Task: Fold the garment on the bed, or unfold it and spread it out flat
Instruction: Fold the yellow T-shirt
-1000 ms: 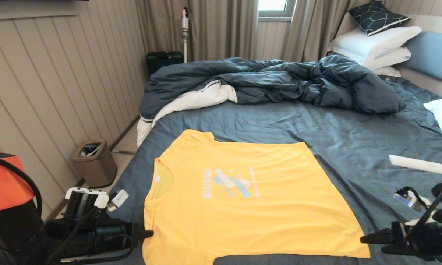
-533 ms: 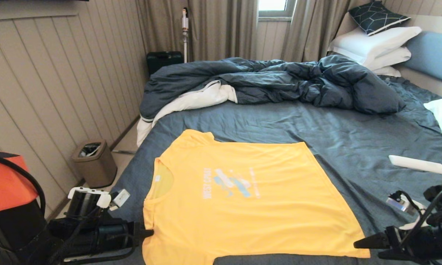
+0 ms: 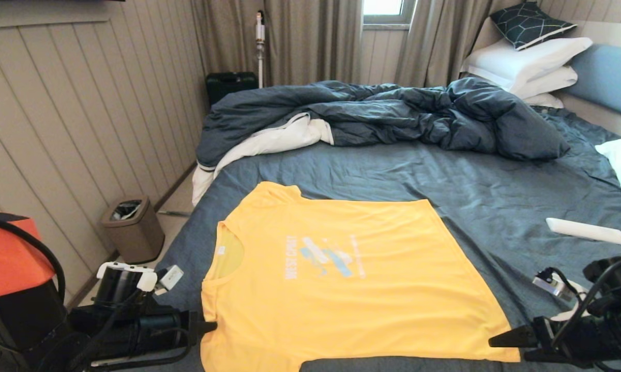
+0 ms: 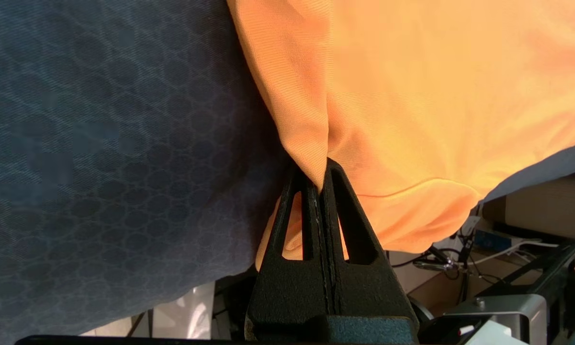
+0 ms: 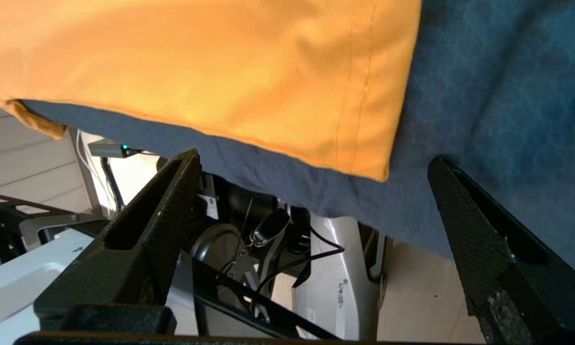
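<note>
The yellow T-shirt (image 3: 341,279) lies spread flat, print up, on the near part of the bed (image 3: 496,206), its neck toward the left side and its hem toward the right, with the rumpled duvet (image 3: 393,113) well beyond it. The left hand (image 3: 212,326) sits at the bed's near left edge, its fingers (image 4: 337,211) pressed together on a pinch of the shirt's shoulder fabric. The right hand (image 3: 501,343) is at the near right, just beside the shirt's hem corner, its fingers (image 5: 158,211) spread wide apart and holding nothing. A white remote (image 3: 585,231) lies on the sheet to the right.
</note>
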